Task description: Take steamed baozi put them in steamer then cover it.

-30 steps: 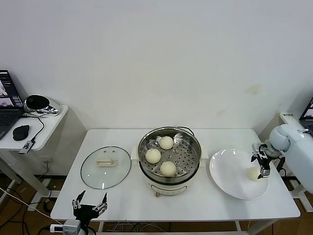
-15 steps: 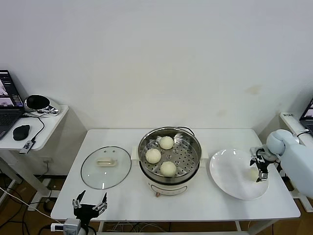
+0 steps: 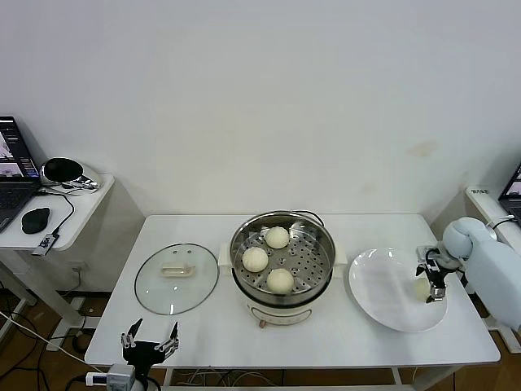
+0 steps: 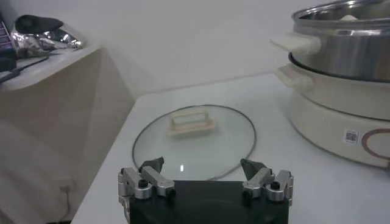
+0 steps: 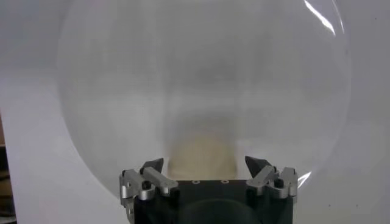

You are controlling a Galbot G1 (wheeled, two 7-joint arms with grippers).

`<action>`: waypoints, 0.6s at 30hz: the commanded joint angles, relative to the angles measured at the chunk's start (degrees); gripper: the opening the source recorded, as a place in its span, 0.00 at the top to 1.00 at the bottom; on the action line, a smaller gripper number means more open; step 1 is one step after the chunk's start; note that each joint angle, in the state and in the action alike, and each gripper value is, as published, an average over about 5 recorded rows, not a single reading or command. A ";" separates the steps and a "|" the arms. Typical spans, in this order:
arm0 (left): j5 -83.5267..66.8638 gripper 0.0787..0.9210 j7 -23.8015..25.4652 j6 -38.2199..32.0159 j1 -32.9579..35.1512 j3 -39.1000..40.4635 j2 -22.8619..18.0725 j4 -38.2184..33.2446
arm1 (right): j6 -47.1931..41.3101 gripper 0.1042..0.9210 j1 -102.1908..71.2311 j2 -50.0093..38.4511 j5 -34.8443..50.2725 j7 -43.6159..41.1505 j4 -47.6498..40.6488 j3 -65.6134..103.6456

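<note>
The steamer (image 3: 282, 262) stands mid-table, and three steamed baozi (image 3: 255, 259) rest on its perforated tray. One more baozi (image 3: 420, 286) (image 5: 201, 149) lies on the white plate (image 3: 383, 289) at the right. My right gripper (image 3: 430, 290) (image 5: 205, 162) is open and low over the plate, one finger on each side of that baozi without closing on it. The cover (image 3: 176, 278) (image 4: 194, 137), clear glass with a cream handle, lies flat to the left of the steamer. At the table's front left edge my left gripper (image 3: 149, 342) (image 4: 202, 163) hangs open and holds nothing.
A side table (image 3: 77, 216) at the far left carries a laptop, a mouse and cables. The steamer's side handle (image 4: 298, 44) juts toward the cover. A wall stands behind the table.
My right gripper has come down and slightly inward over the plate, so it now straddles the baozi there. The left arm has not moved.
</note>
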 commanded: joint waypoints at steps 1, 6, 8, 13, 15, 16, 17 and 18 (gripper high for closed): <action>0.06 0.12 -0.03 0.01 0.02 0.29 0.03 0.23 | 0.29 0.14 -0.01 -0.35 -0.06 0.35 -0.63 0.09; 0.07 0.12 -0.09 0.00 0.03 0.44 0.04 0.12 | -0.08 0.29 0.14 -1.08 0.99 0.21 0.03 0.13; 0.07 0.12 -0.10 0.00 -0.04 0.48 0.05 0.10 | -0.39 0.32 0.62 -1.69 1.76 -0.12 0.80 -0.49; 0.13 0.12 -0.20 -0.02 -0.28 0.68 0.00 0.01 | -2.53 0.34 4.83 -4.47 6.81 -1.61 5.29 -4.93; 0.27 0.12 -0.23 -0.05 -0.34 0.76 -0.01 -0.05 | -3.99 0.34 7.84 -5.82 10.93 -2.21 7.85 -8.26; 0.36 0.12 -0.27 -0.07 -0.37 0.77 0.00 -0.06 | -4.74 0.34 9.59 -6.43 13.03 -2.43 9.18 -10.18; 0.42 0.12 -0.33 -0.07 -0.38 0.78 0.02 -0.07 | -5.58 0.34 11.51 -7.00 15.09 -2.86 10.77 -12.10; 0.49 0.12 -0.39 -0.05 -0.37 0.79 0.09 -0.09 | -6.44 0.34 13.77 -7.48 17.35 -3.34 12.47 -14.07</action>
